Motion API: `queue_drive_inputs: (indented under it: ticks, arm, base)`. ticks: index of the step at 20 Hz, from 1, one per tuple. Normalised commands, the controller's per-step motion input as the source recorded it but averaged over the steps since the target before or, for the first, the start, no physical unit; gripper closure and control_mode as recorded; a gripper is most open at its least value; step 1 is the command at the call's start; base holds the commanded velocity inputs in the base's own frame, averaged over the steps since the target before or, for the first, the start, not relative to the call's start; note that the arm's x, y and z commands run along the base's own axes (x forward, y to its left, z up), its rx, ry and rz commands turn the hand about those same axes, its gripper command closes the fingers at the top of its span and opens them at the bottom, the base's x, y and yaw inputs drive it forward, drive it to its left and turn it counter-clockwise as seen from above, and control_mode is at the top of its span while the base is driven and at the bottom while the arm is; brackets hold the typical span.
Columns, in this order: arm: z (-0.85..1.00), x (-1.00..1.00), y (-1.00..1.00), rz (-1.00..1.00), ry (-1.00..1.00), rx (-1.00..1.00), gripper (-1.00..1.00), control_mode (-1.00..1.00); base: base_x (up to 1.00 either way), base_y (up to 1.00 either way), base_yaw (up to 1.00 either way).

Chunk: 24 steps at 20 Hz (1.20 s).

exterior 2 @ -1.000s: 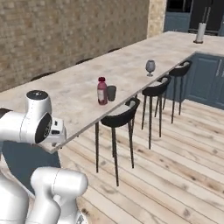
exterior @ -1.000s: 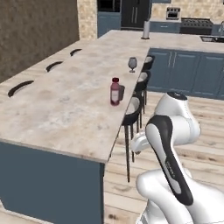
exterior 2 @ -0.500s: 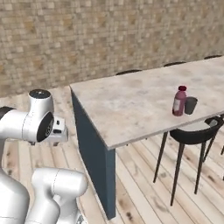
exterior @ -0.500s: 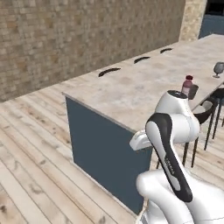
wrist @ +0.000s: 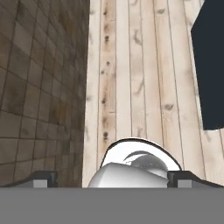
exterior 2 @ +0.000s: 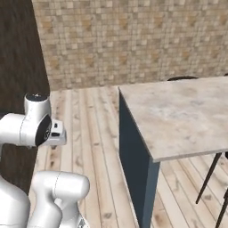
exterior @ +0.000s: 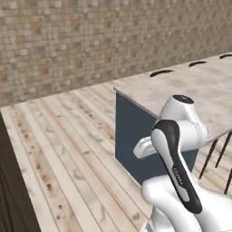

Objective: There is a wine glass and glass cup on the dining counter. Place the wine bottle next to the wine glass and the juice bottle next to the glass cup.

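The near end of the beige marbled dining counter [exterior: 201, 86] [exterior 2: 178, 111] stands on a dark blue base [wrist: 211, 65]. The wine glass, glass cup, wine bottle and juice bottle are out of view. My arm is folded close over the base. In the hand view my gripper [wrist: 113, 178] points down at the wooden floor. Its two dark fingertips [wrist: 43, 177] stand wide apart, open, with nothing between them.
A stone-tile wall [exterior: 90, 41] [exterior 2: 133, 40] rises behind the plank floor [exterior: 68, 149]. A dark wood panel [exterior 2: 18, 58] lies to the left. Thin black stool legs [exterior 2: 208, 174] [exterior: 212, 154] stand under the counter's right side. Dark stool backs [exterior: 161, 72] show past its far edge.
The whole picture has swung: the base has turned left, so the counter slid to the right. The juice bottle, glass cup and wine glass have left the frame. The arm stays folded.
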Motion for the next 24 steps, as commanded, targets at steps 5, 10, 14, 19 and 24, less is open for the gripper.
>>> queue_drive_inputs:
  ticks: [5,10,14,19,24]
  arm:
    - [0.00,0.00,0.00,0.00,0.00,0.00,-1.00,1.00]
    - [0.00,0.00,0.00,0.00,0.00,0.00,-1.00,1.00]
    - [0.00,0.00,0.00,0.00,0.00,0.00,-1.00,1.00]
    - [0.00,0.00,0.00,0.00,0.00,0.00,-1.00,1.00]
    - [0.00,0.00,0.00,0.00,0.00,0.00,-1.00,1.00]
  base:
    - [0.75,0.37,0.01]
    - [0.84,0.20,0.00]
    - [0.85,0.17,0.00]
    - [0.85,0.18,0.00]
    - [0.85,0.19,0.00]
